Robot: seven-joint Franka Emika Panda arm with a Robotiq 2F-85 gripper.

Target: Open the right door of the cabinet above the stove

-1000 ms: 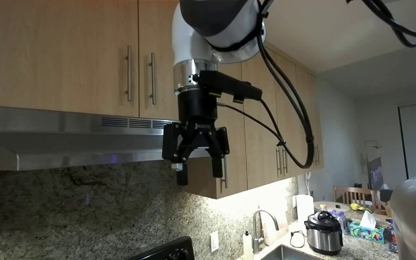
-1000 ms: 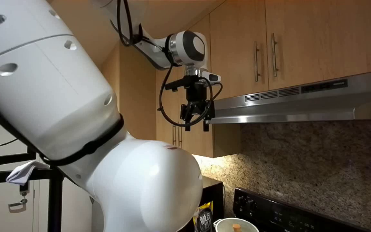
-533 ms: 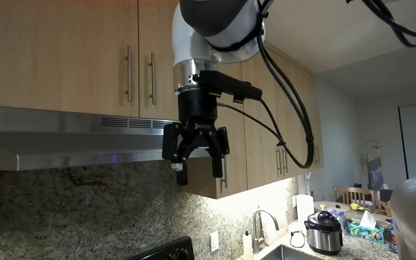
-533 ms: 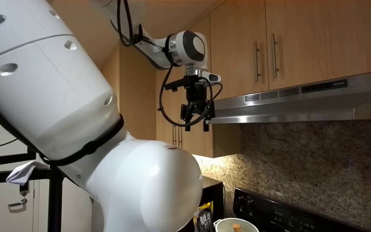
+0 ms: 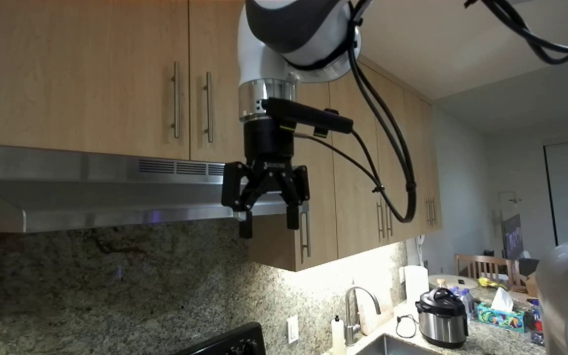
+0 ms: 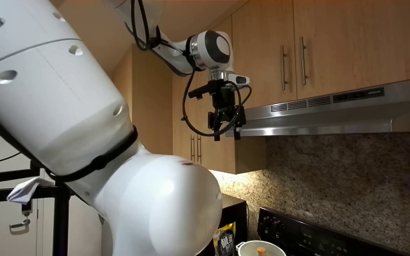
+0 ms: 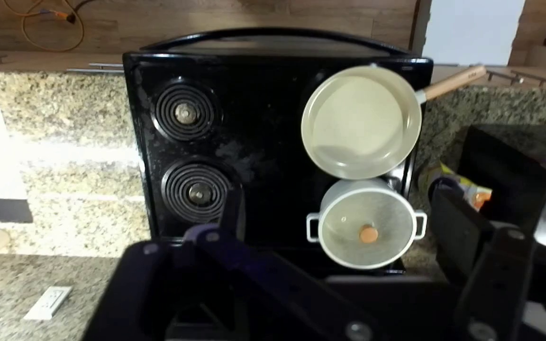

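The cabinet (image 5: 82, 74) above the stove (image 7: 263, 142) has both doors closed. Its right door (image 6: 365, 46) is a flat tan panel with a vertical metal bar handle (image 5: 209, 107) along its left edge. My arm covers much of this door in an exterior view. The gripper (image 5: 269, 226) points straight down, lower than the handle and apart from it. In both exterior views it overlaps the range hood's edge, its jaws spread with nothing between them. Below it, the wrist view shows the stove top between and beyond the blurred dark fingers (image 7: 460, 227).
A stainless range hood (image 6: 333, 115) juts out below the doors. Another tan cabinet (image 5: 319, 231) hangs lower beside the hood. On the stove stand a pan (image 7: 356, 118) and a lidded white pot (image 7: 368, 232). A loop of cable (image 5: 402, 162) hangs from the arm.
Over the last half second the gripper has risen slightly and shifted a little to the right in an exterior view. It stays open, and the doors have not moved.
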